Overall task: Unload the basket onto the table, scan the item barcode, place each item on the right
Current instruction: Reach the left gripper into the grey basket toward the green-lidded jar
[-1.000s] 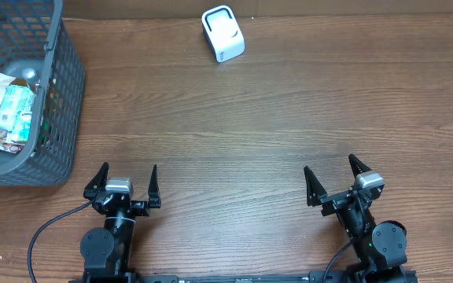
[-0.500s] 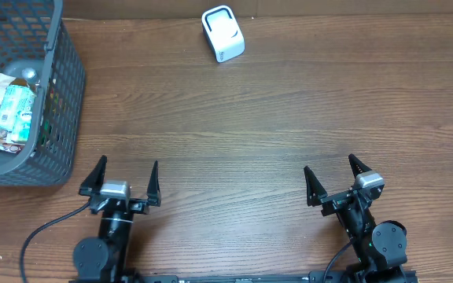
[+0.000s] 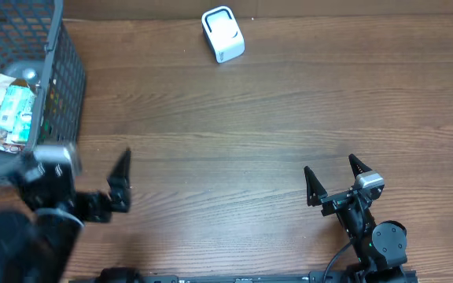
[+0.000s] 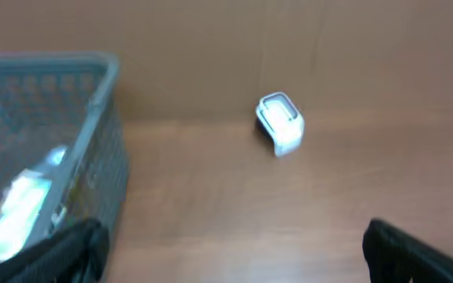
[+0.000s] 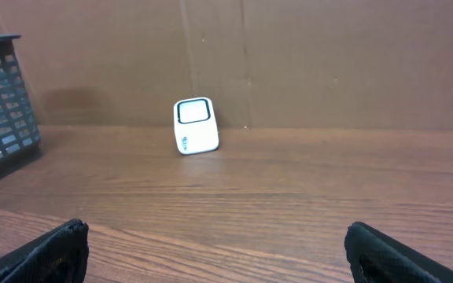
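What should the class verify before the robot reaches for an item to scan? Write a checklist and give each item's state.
1. Left pincer open and empty: ok.
2. Right pincer open and empty: ok.
3. Basket holds items, such as the green-and-white packet: ok.
4. Scanner unobstructed: ok.
5. Barcode visible on the packet: cannot tell.
6. Left pincer lined up over the basket: not ok; the basket lies to its left.

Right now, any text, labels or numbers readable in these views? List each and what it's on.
No text can be read.
White scanner: small blue marking low on its front, too small to read.
Packets in the grey basket: printed wrappers, too blurred to read.
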You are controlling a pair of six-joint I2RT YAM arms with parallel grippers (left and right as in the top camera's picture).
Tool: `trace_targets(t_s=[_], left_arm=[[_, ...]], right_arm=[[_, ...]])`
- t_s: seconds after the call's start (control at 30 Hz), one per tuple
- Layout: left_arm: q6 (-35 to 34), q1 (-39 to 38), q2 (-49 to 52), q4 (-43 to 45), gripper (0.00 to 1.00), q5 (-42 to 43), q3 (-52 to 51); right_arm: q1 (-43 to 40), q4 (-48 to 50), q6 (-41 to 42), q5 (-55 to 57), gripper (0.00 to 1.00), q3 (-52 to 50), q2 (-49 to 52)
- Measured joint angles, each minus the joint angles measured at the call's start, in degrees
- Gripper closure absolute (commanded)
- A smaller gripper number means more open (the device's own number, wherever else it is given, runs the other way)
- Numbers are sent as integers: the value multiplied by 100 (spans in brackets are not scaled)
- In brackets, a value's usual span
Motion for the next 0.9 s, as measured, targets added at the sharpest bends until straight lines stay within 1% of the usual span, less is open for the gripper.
trace_targets(t_s=[0.07, 0.13, 0.17, 0.23, 0.3, 0.43, 0.57, 0.63, 0.73, 0.9], left_arm=[[96, 0, 981, -1261, 0, -173, 1366], [175, 0, 1825, -2052, 0, -297, 2479], [205, 0, 2262, -2334, 0, -345, 3032], [227, 0, 2850, -2618, 0, -385, 3698], [254, 0, 3394, -2710, 0, -407, 4232], [487, 0, 4041, -2378, 0, -592, 4465], [490, 190, 4509, -1965, 0, -981, 4481], [490, 487, 4743, -1770, 0, -1102, 4481], [490, 1137, 5093, -1445, 0, -1202, 4481], [490, 2184, 5488, -1215, 0, -1078, 4481]], right_arm=[[0, -4, 0, -2, 0, 0, 0], [0, -4, -2, -2, 0, 0, -2], [0, -7, 0, 0, 0, 0, 0], [0, -9, 0, 0, 0, 0, 0], [0, -9, -2, 2, 0, 0, 0], [0, -7, -2, 2, 0, 0, 0], [0, -9, 0, 0, 0, 0, 0], [0, -9, 2, 0, 0, 0, 0], [0, -4, 0, 2, 0, 0, 0], [0, -9, 2, 0, 0, 0, 0]])
